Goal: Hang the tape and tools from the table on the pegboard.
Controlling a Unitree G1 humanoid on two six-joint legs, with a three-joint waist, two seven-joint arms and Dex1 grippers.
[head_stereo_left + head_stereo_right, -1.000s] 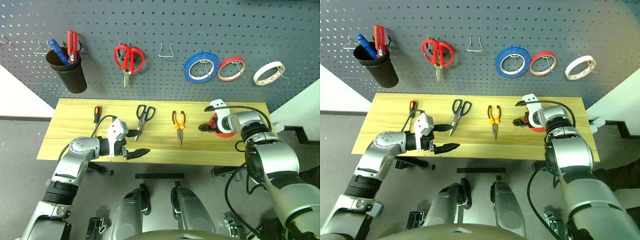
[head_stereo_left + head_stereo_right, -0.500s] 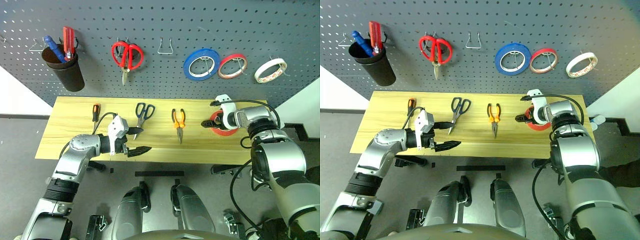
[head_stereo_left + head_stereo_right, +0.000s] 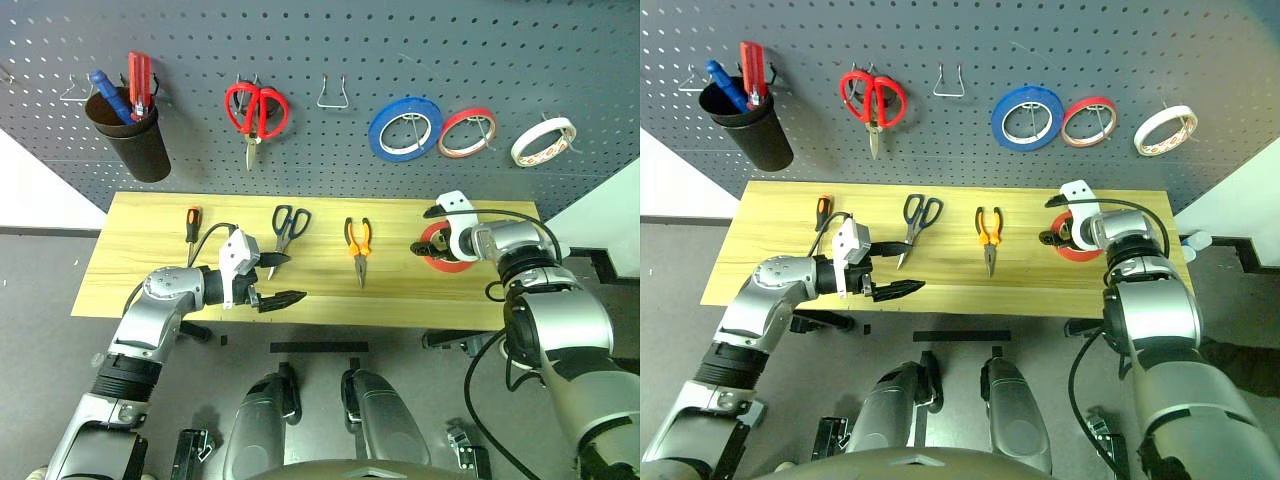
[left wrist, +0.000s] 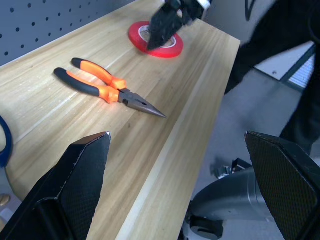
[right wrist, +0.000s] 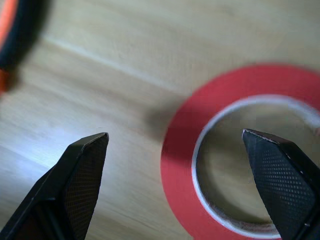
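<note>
Tools and tape on the table, both grippers wide and empty.

The pegboard [image 3: 400, 40] fills the twelve o'clock half of the head view; the table [image 3: 130, 290] lies below it. The left gripper [image 3: 282, 280] hovers over the table's near edge at seven o'clock, fingers spread wide, holding nothing. The right gripper [image 5: 175, 185] stands over the tape [image 3: 444, 262] at three o'clock, jaws wide (one finger outside the ring, one over its hole), not clamped. The tape lies flat on the wood. The scissors [image 3: 286, 232] lie at centre-left, the pliers [image 3: 358, 248] at centre pointing to six o'clock, the screwdriver [image 3: 192, 224] at nine o'clock.
</note>
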